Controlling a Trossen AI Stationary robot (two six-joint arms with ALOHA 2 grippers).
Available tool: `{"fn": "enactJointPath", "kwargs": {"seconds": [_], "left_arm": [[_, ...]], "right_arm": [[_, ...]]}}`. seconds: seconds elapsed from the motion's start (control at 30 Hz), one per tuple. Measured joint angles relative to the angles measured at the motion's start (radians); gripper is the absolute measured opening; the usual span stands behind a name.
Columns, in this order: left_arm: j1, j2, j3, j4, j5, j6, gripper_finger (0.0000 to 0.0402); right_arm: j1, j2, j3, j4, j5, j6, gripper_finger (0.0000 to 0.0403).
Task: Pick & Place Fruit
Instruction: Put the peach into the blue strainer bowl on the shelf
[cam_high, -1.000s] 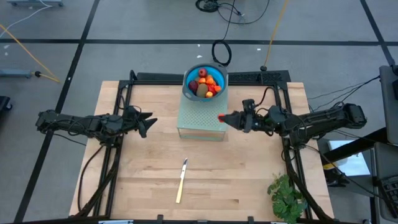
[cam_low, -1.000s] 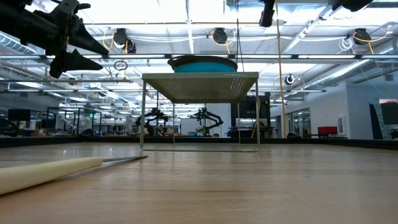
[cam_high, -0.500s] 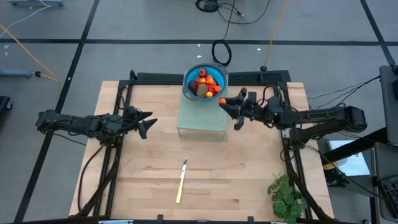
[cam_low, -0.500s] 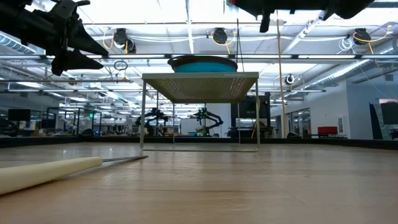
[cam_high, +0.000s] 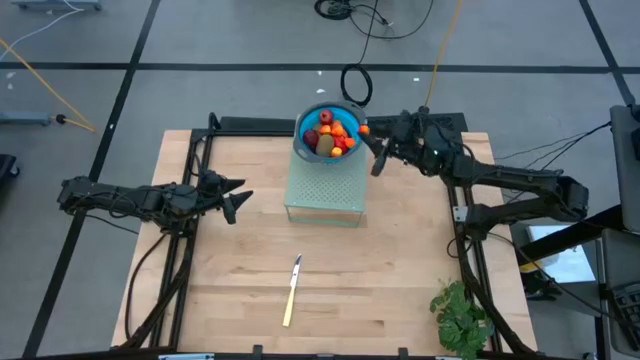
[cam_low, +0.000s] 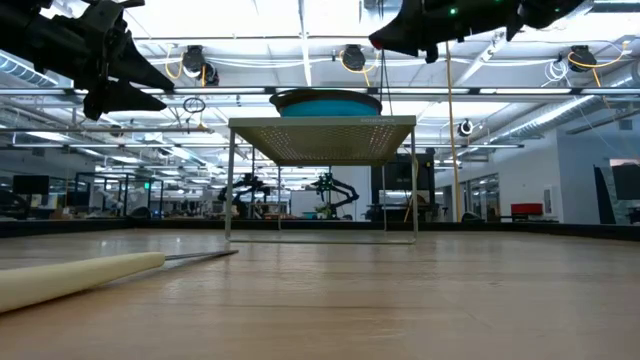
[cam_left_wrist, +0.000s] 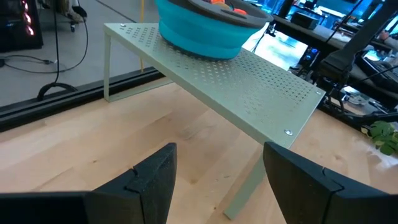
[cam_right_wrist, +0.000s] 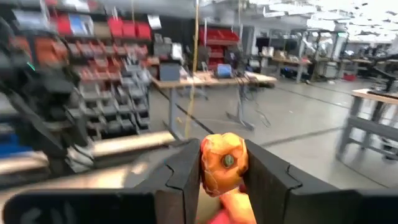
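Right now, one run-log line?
right gripper: shut on orange fruit, beside bowl | left gripper: open, idle | knife: untouched

Right gripper (cam_high: 372, 143) raised, fingers (cam_right_wrist: 186, 177) clamped on small load; left gripper (cam_high: 238, 197) hovering, fingers (cam_left_wrist: 155, 180) apart.

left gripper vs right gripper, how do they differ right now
The left gripper is open and empty; the right gripper is shut on an orange fruit. The left one hangs beside the green rack, while the right one is at the blue bowl rim. Both are above the table.
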Motion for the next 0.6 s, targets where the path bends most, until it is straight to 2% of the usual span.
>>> {"fn": "enactJointPath", "kwargs": {"seconds": [0.27,0.6], "left_arm": [[0.000,0.000,0.000,0.003,-0.032,-0.001,0.0241],[0.000,0.000,0.000,0.005,-0.112,-0.004,0.0241]], "right_arm": [[-0.073,0.059,0.152,-0.195,-0.004,-0.122,0.0100],[-0.119,0.214,0.290,-0.303,-0.103,-0.210,0.0100]]}}
